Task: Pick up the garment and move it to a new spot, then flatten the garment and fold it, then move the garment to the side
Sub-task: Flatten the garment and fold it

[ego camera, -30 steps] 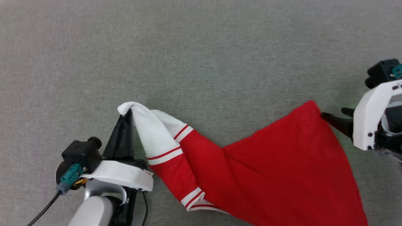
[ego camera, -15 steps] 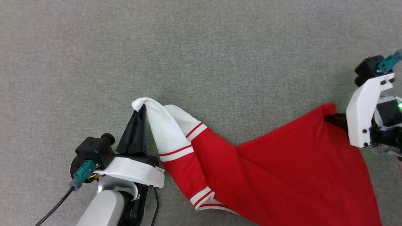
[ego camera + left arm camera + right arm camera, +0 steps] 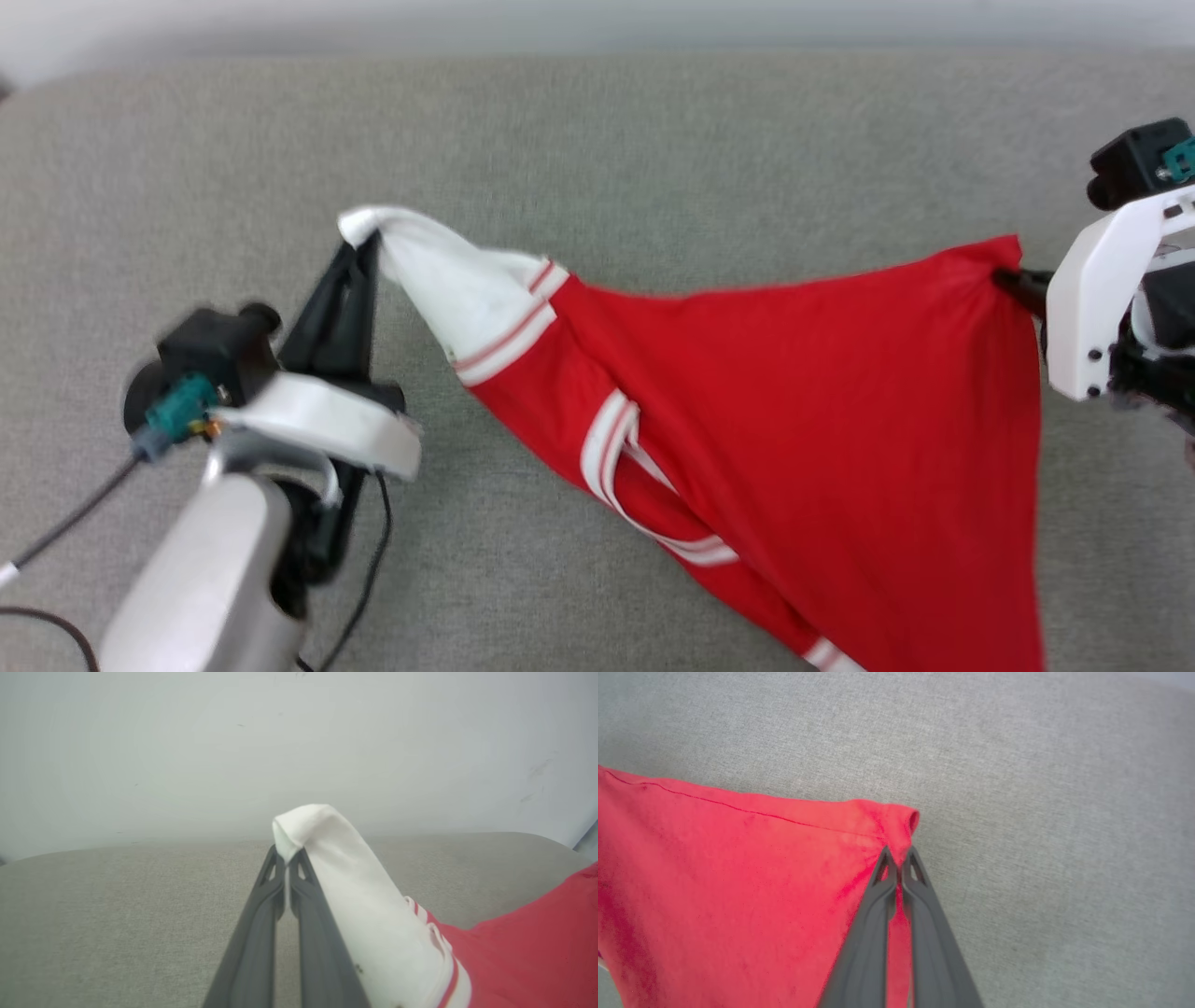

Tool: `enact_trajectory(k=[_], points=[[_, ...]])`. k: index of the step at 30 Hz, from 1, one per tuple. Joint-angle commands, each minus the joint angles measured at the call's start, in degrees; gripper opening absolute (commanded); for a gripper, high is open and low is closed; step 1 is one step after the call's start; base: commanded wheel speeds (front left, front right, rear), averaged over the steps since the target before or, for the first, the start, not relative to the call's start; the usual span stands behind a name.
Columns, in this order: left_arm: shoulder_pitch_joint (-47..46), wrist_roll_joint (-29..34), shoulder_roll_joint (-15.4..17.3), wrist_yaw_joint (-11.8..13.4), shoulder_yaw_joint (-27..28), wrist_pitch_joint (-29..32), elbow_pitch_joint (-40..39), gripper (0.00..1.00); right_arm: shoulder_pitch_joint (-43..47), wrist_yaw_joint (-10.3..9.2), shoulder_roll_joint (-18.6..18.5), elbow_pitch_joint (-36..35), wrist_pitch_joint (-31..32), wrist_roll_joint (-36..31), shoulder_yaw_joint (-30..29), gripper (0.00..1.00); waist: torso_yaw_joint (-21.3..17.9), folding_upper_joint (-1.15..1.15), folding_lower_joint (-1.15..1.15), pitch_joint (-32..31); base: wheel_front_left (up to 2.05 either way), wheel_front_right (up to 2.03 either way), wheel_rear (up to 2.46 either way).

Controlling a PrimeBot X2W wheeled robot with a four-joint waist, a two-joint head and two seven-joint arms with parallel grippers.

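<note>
Left gripper [image 3: 364,246] tight on garment [image 3: 794,392] sleeve, right gripper [image 3: 1005,277] on hem

From the head camera I see the garment [image 3: 794,401] pulled taut between my two arms over the grey fabric surface [image 3: 653,140]. My left gripper [image 3: 367,245], on the left, has its dark fingers pressed together on the tip of a white sleeve. My right gripper [image 3: 1008,277], at the right edge, pinches a red corner. The red body spreads as a triangle toward the lower right, with striped trim near its middle. A pale band [image 3: 597,23] runs along the top.
</note>
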Motion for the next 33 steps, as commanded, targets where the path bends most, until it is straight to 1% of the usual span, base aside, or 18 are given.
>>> enact_trajectory(k=[1, 3, 6, 10, 13, 17, 19, 22, 26, 28, 31, 33], points=[[-2.8, 0.1, 0.9, -0.6, 0.6, 0.5, 0.5, 0.00, -1.4, -0.02, 0.3, 0.9, -1.4, -0.6, -0.6, 0.00, -1.5, 0.00, -0.01, -4.0, 0.00, 0.00, 0.00], [-6.3, 0.2, 1.8, -1.3, 1.0, 1.9, 1.8, 0.00, -2.8, -0.02, 0.5, 2.3, -3.0, -1.7, -1.4, 0.00, -2.1, 0.00, -0.01, -5.8, 0.00, 0.00, 0.00], [-12.7, -0.5, 2.2, -2.7, 1.6, 3.2, 5.5, 0.00, -5.5, -0.02, 0.9, 4.4, -5.3, -2.9, -2.5, 0.00, -2.7, 0.00, -0.01, -7.9, 0.00, 0.00, 0.00], [-22.4, -0.5, 1.4, -3.6, 2.2, 3.9, 11.9, 0.00, -10.4, -0.02, 1.0, 6.9, -8.2, -4.0, -3.4, 0.00, -3.5, 0.00, -0.01, -8.9, 0.00, 0.00, 0.00], [-30.5, -0.3, 1.1, -4.7, 2.7, 3.9, 17.9, 0.00, -15.0, -0.02, 0.9, 8.3, -10.8, -5.2, -3.6, 0.00, -4.1, 0.00, -0.01, -8.1, 0.00, 0.00, 0.00], [-41.3, 0.6, 0.4, -6.0, 2.5, 2.7, 25.1, 0.00, -21.2, -0.03, 0.2, 9.1, -14.7, -6.9, -3.1, 0.00, -4.9, 0.00, -0.01, -5.4, 0.00, 0.00, 0.00], [-46.7, 1.2, 0.4, -6.7, 2.4, 1.9, 27.9, 0.00, -24.4, -0.04, -0.9, 8.7, -15.9, -7.5, -1.6, 0.00, -5.2, 0.00, -0.01, -3.5, 0.00, 0.00, 0.00], [-53.5, 3.0, 0.7, -7.2, 1.9, 0.5, 31.1, 0.00, -29.4, -0.04, -1.8, 8.4, -18.1, -7.8, -1.4, 0.00, -5.6, 0.00, -0.01, -0.1, 0.00, 0.00, 0.00], [-62.1, 4.5, 1.9, -7.2, 2.2, -0.9, 33.0, 0.00, -35.7, -0.04, -1.9, 8.3, -21.9, -8.2, -2.2, 0.00, -6.5, 0.00, -0.01, 5.5, 0.00, 0.00, 0.00], [-66.0, 5.0, 2.3, -6.9, 2.5, -1.4, 33.5, 0.00, -39.2, -0.04, -1.9, 8.6, -24.8, -8.9, -2.8, 0.00, -6.9, 0.00, -0.01, 8.3, 0.00, 0.00, 0.00], [-70.6, 6.0, 3.3, -6.7, 2.6, -1.7, 33.8, 0.00, -43.5, -0.04, -1.7, 9.5, -28.5, -9.8, -2.8, 0.00, -7.4, 0.00, -0.01, 12.3, 0.00, 0.00, 0.00], [-73.0, 6.4, 3.6, -6.9, 2.4, -1.7, 34.1, 0.00, -46.1, -0.04, -1.6, 10.4, -30.2, -10.0, -2.7, 0.00, -7.4, 0.00, -0.01, 14.8, 0.00, 0.00, 0.00]])
